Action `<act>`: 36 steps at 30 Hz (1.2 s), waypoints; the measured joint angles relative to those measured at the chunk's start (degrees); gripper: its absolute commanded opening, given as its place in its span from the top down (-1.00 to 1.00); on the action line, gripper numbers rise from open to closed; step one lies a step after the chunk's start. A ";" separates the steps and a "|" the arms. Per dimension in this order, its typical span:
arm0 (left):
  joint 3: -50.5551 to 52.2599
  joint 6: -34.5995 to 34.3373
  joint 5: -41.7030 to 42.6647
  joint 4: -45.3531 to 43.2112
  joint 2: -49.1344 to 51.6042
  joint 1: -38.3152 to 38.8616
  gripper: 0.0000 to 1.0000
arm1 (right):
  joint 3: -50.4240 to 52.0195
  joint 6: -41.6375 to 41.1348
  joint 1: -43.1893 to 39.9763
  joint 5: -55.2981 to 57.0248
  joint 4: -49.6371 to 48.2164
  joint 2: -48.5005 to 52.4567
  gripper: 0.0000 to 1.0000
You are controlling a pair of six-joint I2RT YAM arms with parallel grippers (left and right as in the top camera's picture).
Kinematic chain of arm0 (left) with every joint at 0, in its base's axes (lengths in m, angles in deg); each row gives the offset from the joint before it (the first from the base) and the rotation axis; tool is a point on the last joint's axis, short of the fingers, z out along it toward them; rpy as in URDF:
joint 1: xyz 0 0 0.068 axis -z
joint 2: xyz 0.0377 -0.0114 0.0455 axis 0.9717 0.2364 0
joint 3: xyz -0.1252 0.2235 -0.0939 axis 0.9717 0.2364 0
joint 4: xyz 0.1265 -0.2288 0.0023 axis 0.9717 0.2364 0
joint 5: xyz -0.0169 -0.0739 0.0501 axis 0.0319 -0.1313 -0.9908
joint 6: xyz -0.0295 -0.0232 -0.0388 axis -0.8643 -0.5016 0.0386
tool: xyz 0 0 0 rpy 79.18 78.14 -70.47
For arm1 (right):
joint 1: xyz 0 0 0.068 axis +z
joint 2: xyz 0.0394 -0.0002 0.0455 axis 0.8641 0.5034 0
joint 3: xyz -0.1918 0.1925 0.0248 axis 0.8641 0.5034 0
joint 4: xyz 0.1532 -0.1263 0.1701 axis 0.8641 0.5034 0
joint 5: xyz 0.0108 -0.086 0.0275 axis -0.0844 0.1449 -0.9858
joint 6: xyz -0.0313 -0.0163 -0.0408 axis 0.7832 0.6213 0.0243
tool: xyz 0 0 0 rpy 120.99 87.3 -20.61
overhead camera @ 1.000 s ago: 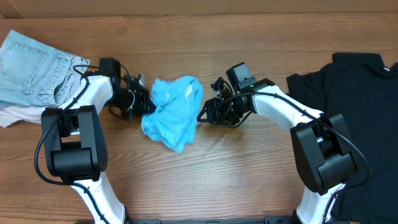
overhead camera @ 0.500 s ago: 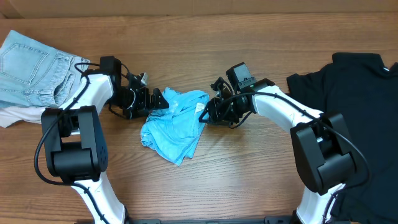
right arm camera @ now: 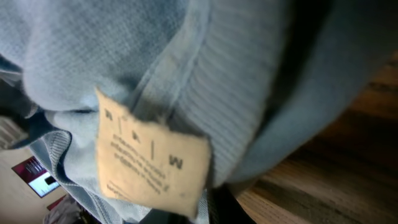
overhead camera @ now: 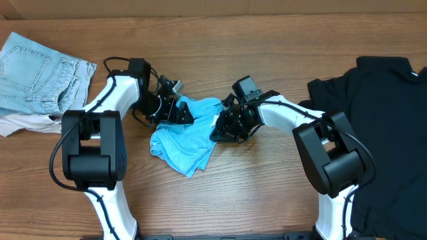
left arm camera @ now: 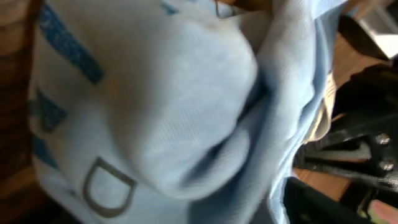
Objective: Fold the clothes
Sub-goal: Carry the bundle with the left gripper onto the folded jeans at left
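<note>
Overhead, we see the sky-blue T-shirt [overhead camera: 187, 137] lying crumpled on the table [overhead camera: 267, 193] between both arms. At the T-shirt's left edge we find the left gripper [overhead camera: 179, 111], its jaws looking spread with nothing pinched. Against the T-shirt's upper right edge sits the right gripper [overhead camera: 223, 127]; it is clenched. Its wrist camera shows us the ribbed collar and a tan label [right arm camera: 149, 158] up close. Well left of the T-shirt lie the pale denim piece [overhead camera: 37, 73] and the off-white piece [overhead camera: 20, 123], touching each other. Well right lies the black T-shirt [overhead camera: 387, 120].

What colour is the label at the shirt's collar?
Tan label, dark faded print; clearest in the right wrist view.
</note>
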 measured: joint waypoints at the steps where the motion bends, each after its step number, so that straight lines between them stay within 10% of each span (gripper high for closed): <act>1: -0.48 0.57 0.42 0.55 0.72 -0.31 -0.27 | 0.00 -0.22 0.00 0.00 -0.02 0.00 0.70; 4: -1.36 1.53 2.91 3.19 3.34 -0.76 -0.18 | 0.00 -0.66 0.00 0.00 -0.02 0.00 0.70; 11: -1.40 7.41 13.11 9.73 6.69 -0.79 -0.73 | 0.00 -0.66 0.00 -0.17 -0.02 0.00 0.70; 15: -0.98 10.29 15.61 11.23 7.23 -0.79 -0.25 | 0.00 -0.70 0.00 -0.22 0.00 0.00 0.70; 16: -0.74 10.80 14.95 10.75 7.43 -0.76 -0.02 | 0.00 -0.70 0.00 -0.22 0.00 0.00 0.70; 17: -0.72 10.67 14.97 10.93 7.63 -0.79 0.82 | 0.00 -0.68 0.00 -0.22 0.00 0.00 0.71; 18: -0.48 10.56 13.73 10.49 8.24 -0.79 0.91 | 0.00 -0.70 0.00 -0.22 0.02 0.00 0.74; 26: -4.50 8.31 8.02 20.55 11.28 -1.88 0.92 | -1.03 1.60 -0.61 2.16 7.98 -1.07 0.76; 36: -43.36 4.44 3.65 34.97 13.62 -13.07 0.92 | -2.99 3.61 -2.40 11.02 11.67 -16.90 0.71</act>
